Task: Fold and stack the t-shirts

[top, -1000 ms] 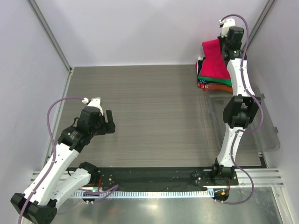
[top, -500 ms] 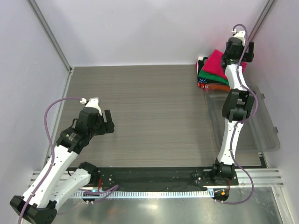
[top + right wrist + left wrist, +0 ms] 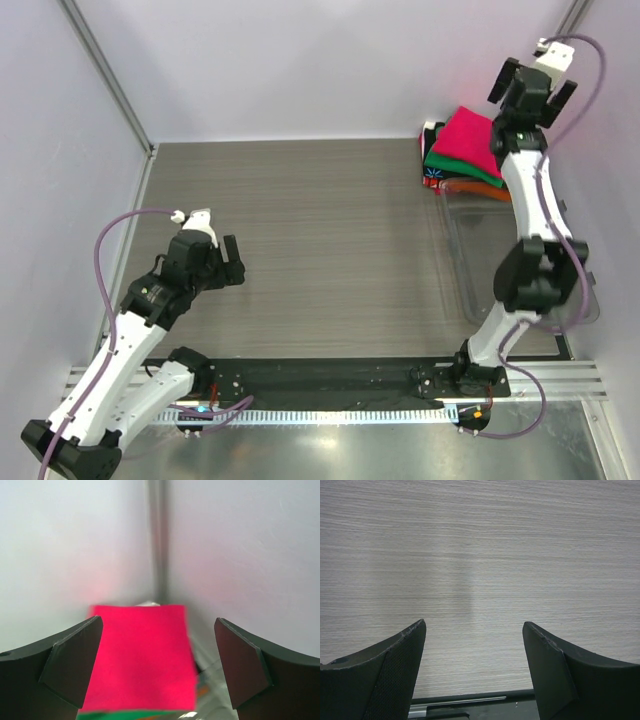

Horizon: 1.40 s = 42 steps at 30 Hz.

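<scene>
Shirts [image 3: 455, 160] are stacked at upper right, pink shirt [image 3: 142, 655] on top; right gripper [image 3: 159, 625] is held wide above, seemingly to spare them, left gripper [image 3: 474, 625] wide over table [image 3: 480, 540].

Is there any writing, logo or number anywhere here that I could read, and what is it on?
No text can be read in any view.
Folded crimson-pink t-shirt, topmost: plain, no print.
Black printed t-shirt, lower down: small red and white marks at its edge, too small to read.
</scene>
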Motion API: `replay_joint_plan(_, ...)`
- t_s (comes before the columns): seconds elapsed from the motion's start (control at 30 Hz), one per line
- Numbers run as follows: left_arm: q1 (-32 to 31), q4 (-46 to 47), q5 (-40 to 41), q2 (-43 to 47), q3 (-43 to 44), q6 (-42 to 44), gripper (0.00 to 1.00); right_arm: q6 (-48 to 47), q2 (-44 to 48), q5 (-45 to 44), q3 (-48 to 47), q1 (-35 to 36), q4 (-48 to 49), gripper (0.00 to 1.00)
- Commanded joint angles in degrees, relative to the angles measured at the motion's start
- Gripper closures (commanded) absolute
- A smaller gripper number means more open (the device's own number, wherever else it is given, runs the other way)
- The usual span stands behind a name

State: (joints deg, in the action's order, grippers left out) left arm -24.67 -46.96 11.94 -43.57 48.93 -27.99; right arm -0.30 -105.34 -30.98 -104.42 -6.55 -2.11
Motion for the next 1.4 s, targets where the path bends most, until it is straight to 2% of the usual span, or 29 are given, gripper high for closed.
replay_joint_plan(0.0, 0.23, 1.61, -0.26, 1.12, 0.03, 0.3, 0.21, 15.39, 15.83, 12.56, 13.74, 0.57, 6.15, 0.0)
replay_joint_plan(0.17, 0.14, 1.7, -0.26, 1.82, 0.03, 0.39, 0.21, 24.01, 32.17, 24.73, 26.97, 0.57, 2.46, 0.0)
replay_joint_plan(0.37, 0.23, 1.87, -0.25, 3.14, -0.23, 0.48, 0.2, 26.31, 47.65, 34.05, 41.29, 0.57, -12.37, 0.0)
replay_joint_plan(0.53, 0.23, 2.14, -1.22, 3.06, -0.32, 0.65, 0.2, 27.19, 58.56, 34.85, 50.35, 0.57, -19.42, 0.0)
replay_joint_plan(0.7, 0.14, 2.75, -1.67, 3.05, -0.67, 1.27, 0.2, 27.1, 69.02, 39.67, 58.52, 0.57, -22.84, 0.0)
replay_joint_plan(0.8, 0.23, 4.42, 2.28, 2.97, -1.9, 2.67, 0.18, 29.38, 72.2, 38.98, 61.7, 1.1, -24.08, 0.0)
replay_joint_plan(0.83, 0.14, 6.16, 6.56, 3.14, -2.34, 2.94, 0.16, 30.78, 72.47, 39.07, 62.14, 1.1, -24.17, 0.0)
replay_joint_plan(0.87, 0.14, 7.4, 8.08, 3.4, -3.82, 4.16, 0.11, 32.62, 72.64, 39.33, 62.93, 1.1, -24.08, 0.0)
replay_joint_plan(0.93, 0.23, 11.26, 15.42, 4.37, -5.59, 3.12, 0.02, 34.13, 72.21, 40.91, 63.29, 1.18, -23.47, 0.0)
replay_joint_plan(1.0, 0.14, 15.73, 18.89, 4.63, -10.15, 3.28, 0.0, 35.27, 71.77, 42.92, 63.38, 1.1, -22.59, 0.01)
replay_joint_plan(1.07, 0.23, 25.39, 22.75, 4.81, -16.71, 5.3, 0.0, 36.15, 71.68, 44.86, 63.2, 1.1, -22.24, 0.0)
replay_joint_plan(1.1, 0.41, 29.34, 23.29, 4.81, -18.85, 8.53, 0.0, 36.76, 71.59, 45.3, 63.11, 1.1, -22.32, 0.0)
replay_joint_plan(1.13, 1.1, 37.04, 23.39, 4.2, -20.96, 10.13, 0.0, 37.03, 71.68, 45.92, 63.11, 1.1, -22.24, 0.0)
replay_joint_plan(1.2, 2.33, 44.9, 23.39, 3.15, -26.58, 12.07, 0.0, 38.43, 72.11, 47.24, 63.29, 1.1, -22.41, 0.0)
replay_joint_plan(1.23, 4.17, 52.25, 23.13, 2.36, -28.26, 13.3, 0.0, 38.7, 72.29, 47.85, 63.29, 1.18, -22.33, 0.0)
replay_joint_plan(1.33, 9.34, 63.96, 22.6, -2.9, -32.93, 13.14, 0.0, 39.58, 72.99, 48.74, 64.08, 1.27, -22.24, 0.0)
replay_joint_plan(1.37, 11.03, 66.19, 22.34, -7.27, -33.28, 12.79, 0.0, 39.84, 72.91, 48.56, 64.6, 1.36, -22.24, 0.0)
